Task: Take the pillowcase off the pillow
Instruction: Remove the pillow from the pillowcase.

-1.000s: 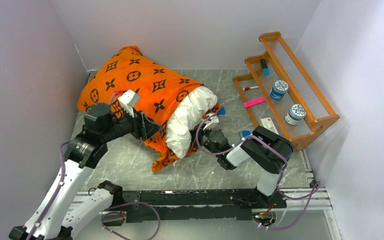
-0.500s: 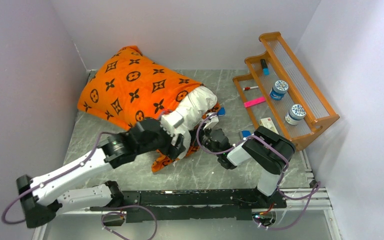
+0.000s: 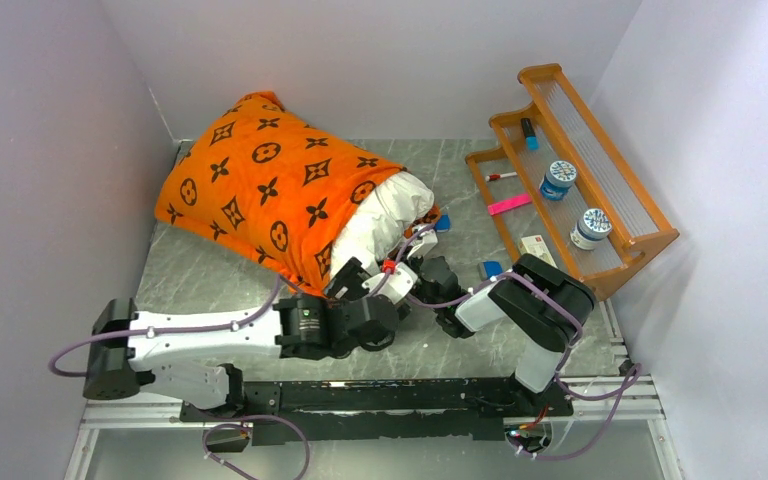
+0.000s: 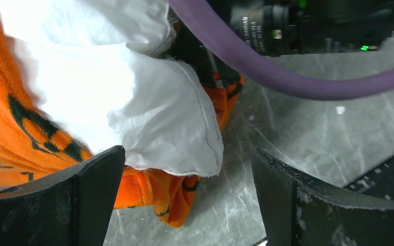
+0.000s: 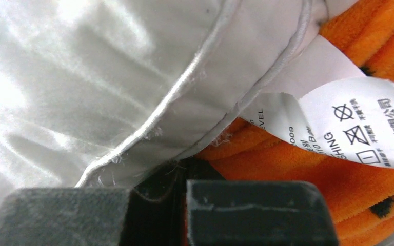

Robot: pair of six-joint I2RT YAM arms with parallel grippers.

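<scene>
The orange pillowcase (image 3: 260, 180) with dark motifs covers most of the white pillow (image 3: 380, 215), whose right end bulges out of the opening. My left gripper (image 3: 360, 282) is open at the pillow's near corner. In the left wrist view its fingers (image 4: 97, 179) straddle the white pillow corner (image 4: 149, 118) and the orange hem (image 4: 169, 197) hanging under it, gripping neither. My right gripper (image 3: 423, 263) is shut at the pillow's right edge. In the right wrist view the pillow's seamed edge (image 5: 149, 128) runs down into the closed right gripper (image 5: 159, 189), beside orange pillowcase fabric (image 5: 297, 169) and a white care label (image 5: 354, 128).
A wooden stepped shelf (image 3: 610, 240) stands at the right with two jars (image 3: 558, 178), markers and a small white box. A blue-capped item (image 3: 490, 267) lies beside the right arm. The right arm's purple cable (image 4: 267, 66) crosses just above the left gripper. Walls close in left and behind.
My left arm has swung from the pillowcase's left side down and rightward to the pillow's near corner, and its jaws have opened wide. The right gripper has stayed put.
</scene>
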